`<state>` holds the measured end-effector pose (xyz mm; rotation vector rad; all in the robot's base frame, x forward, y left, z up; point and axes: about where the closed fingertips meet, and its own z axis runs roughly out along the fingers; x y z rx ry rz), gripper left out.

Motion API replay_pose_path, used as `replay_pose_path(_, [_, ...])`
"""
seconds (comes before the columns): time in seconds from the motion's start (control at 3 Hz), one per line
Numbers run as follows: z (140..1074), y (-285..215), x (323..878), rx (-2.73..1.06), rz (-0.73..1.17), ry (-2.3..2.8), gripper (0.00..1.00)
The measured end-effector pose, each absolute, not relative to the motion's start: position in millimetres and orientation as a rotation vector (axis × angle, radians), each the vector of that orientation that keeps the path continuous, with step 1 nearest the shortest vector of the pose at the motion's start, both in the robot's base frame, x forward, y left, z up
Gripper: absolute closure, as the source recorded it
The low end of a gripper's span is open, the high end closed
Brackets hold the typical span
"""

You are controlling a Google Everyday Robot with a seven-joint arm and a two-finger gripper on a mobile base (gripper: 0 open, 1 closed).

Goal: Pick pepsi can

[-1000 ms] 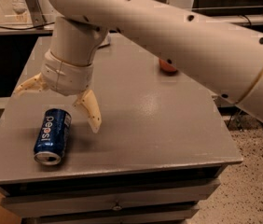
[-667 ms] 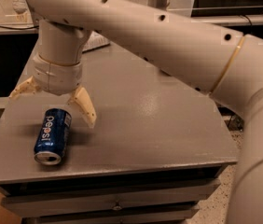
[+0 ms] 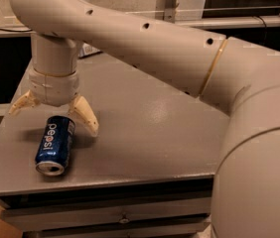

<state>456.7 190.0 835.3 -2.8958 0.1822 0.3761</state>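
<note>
The pepsi can (image 3: pixel 55 145) is dark blue with white lettering and lies on its side near the front left of the grey table (image 3: pixel 145 128), silver end toward the front edge. My gripper (image 3: pixel 54 112) hangs just above the can's far end, pointing down. It is open, with one tan finger (image 3: pixel 86 115) to the right of the can and the other finger (image 3: pixel 22 103) to the left. The fingers straddle the can's far end without closing on it.
My large white arm (image 3: pixel 179 48) crosses the upper frame and fills the right side. The table's front edge (image 3: pixel 105 182) runs just below the can, with drawers (image 3: pixel 120 217) beneath. Dark shelving and a rail lie behind the table.
The gripper has shifted left and lower, and sits over the can's far end. The arm has swung closer, filling more of the right side. The can has not moved.
</note>
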Motion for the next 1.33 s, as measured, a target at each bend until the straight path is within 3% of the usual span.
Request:
replay_pose_path(0.33, [843.0,206.8,453.9,-2.868,0.443,0.188,0.0])
replay_pose_path(1.33, [826.5,211.2,443.9,-2.832,0.548,0.226,0.65])
